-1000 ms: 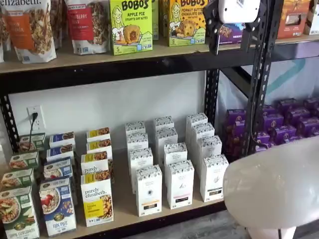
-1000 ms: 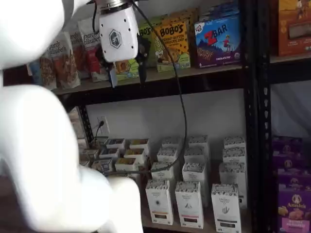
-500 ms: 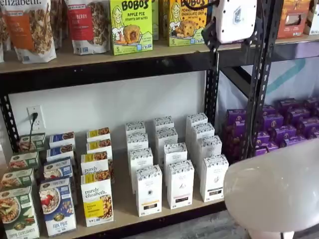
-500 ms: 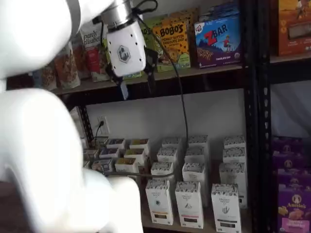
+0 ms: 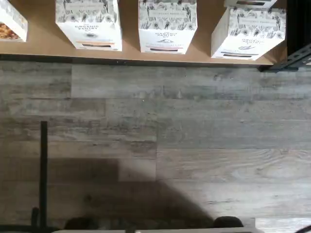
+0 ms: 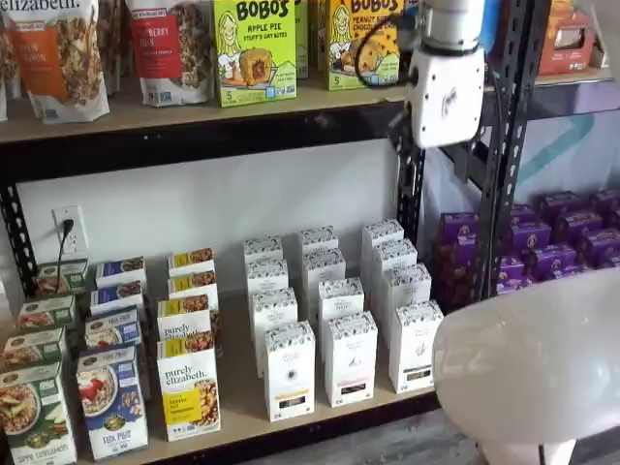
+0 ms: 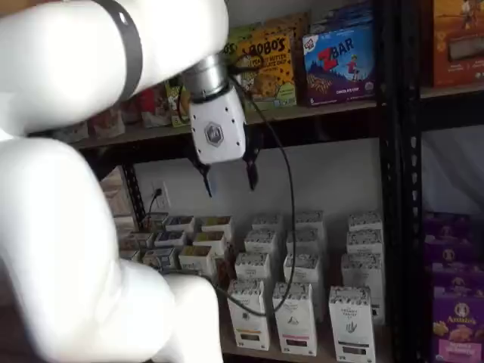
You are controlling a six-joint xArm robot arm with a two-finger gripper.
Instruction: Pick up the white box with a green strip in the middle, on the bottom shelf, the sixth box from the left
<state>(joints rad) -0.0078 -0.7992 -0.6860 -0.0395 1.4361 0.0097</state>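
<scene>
Okay, approach step, nothing is gripped yet. The gripper (image 7: 228, 175) hangs in front of the rack, up under the upper shelf (image 6: 291, 100), with both black fingers (image 7: 206, 178) apart and a clear gap between them: released, empty. A black cable (image 7: 290, 219) loops down from it across the white cartons.

The target is the white box (image 6: 417, 346), in the front row of the bottom shelf (image 6: 238, 392), at the end of the white cartons next to the black upright (image 6: 501, 155). It shows in both shelf views (image 7: 352, 324) and in the wrist view (image 5: 248, 30), upright, at the board's front edge. The band low on its face reads dark and the green can't be confirmed at this size.

The gripper is well above the box and seems off to one side, so I'd say it has to come down and across first. To do it well:
- keep the jaws wide until they straddle the carton
- line up on this carton only, since the neighbour white box (image 6: 351, 357) stands just beside it and another sits close behind
- watch the upright on the far side, where clearance looks tight
- close on the two side faces, squarely, mid-height or higher, as a tall narrow carton will likely tip if pushed
- mind the cable dragging over the front row

The grey plank floor (image 5: 155, 131) fills most of the wrist view, so the camera isn't over the box yet.
</scene>
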